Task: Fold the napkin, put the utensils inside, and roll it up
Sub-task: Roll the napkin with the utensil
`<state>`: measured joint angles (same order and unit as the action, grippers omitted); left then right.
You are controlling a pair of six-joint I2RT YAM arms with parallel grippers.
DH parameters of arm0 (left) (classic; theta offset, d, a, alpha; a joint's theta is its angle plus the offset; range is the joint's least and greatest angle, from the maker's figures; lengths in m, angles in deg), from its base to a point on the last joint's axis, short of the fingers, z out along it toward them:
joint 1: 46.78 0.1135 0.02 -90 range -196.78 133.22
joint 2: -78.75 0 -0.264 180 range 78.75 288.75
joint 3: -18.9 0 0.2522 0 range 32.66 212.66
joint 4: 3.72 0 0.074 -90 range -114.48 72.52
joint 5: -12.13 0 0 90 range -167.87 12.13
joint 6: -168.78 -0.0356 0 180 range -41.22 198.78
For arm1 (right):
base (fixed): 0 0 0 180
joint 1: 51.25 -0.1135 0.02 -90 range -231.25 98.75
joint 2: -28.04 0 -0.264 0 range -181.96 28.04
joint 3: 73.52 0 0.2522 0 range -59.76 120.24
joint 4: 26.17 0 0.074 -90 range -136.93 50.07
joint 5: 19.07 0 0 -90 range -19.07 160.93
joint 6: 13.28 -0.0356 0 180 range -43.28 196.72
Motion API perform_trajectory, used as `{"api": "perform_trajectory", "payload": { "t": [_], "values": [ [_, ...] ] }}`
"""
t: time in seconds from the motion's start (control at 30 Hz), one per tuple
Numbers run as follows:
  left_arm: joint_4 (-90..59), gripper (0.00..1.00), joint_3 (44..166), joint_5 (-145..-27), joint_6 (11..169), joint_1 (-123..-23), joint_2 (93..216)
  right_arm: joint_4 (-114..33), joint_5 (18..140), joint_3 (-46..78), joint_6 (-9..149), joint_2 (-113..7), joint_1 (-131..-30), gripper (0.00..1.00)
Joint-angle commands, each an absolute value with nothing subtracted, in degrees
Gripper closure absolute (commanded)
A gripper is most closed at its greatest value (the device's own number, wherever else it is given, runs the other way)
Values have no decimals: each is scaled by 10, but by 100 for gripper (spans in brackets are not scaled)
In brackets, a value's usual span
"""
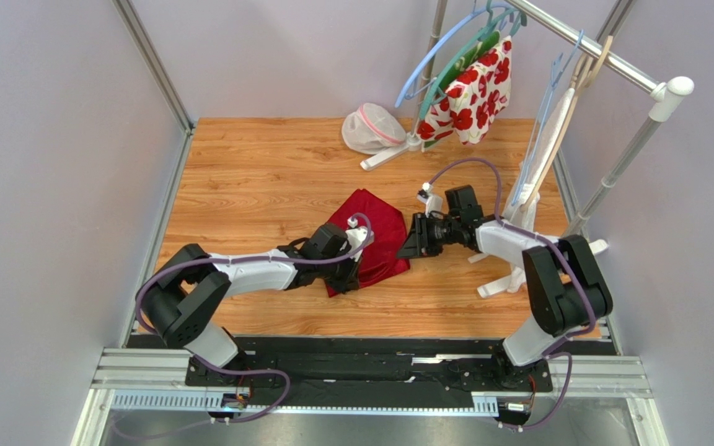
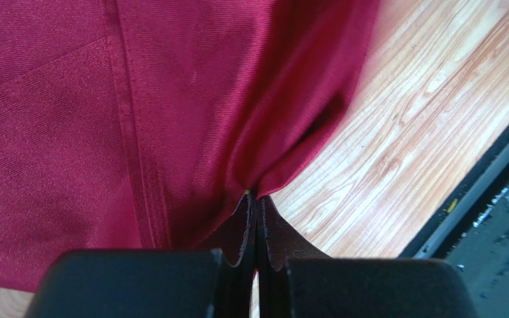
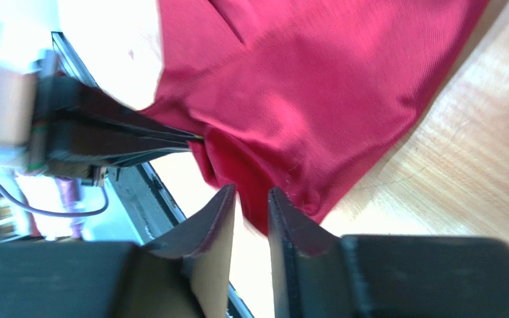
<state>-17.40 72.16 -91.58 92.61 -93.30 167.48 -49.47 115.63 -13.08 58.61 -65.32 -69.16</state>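
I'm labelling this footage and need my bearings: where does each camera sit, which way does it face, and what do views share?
Top external: above and behind, looking down at the table; left arm and right arm show whole.
Left wrist: on the left arm, looking along the left gripper, shut on the napkin.
Right wrist: on the right arm, facing the open right gripper beside the napkin.
Shared: the right wrist view also shows the left gripper pinching the napkin.
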Motion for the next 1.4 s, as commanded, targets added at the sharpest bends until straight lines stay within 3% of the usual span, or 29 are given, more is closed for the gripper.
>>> {"api": "perform_trajectory", "payload": {
  "t": [0.0,0.23,0.4,0.8,1.37],
  "values": [
    [-232,100,752,-994,954,-907,1688,-508,1129,-135,642,-575,-695,69],
    [-295,100,795,-1061,957,-879,1733,-493,1036,-168,703,-479,-762,55],
    [-313,100,816,-1102,965,-857,1763,-450,910,-199,770,-437,-880,54],
    [-331,100,838,-1172,967,-823,1810,-410,808,-207,882,-489,-1014,52],
    [-336,100,844,-1189,961,-817,1812,-381,797,-185,933,-569,-1027,52]
  ]
}}
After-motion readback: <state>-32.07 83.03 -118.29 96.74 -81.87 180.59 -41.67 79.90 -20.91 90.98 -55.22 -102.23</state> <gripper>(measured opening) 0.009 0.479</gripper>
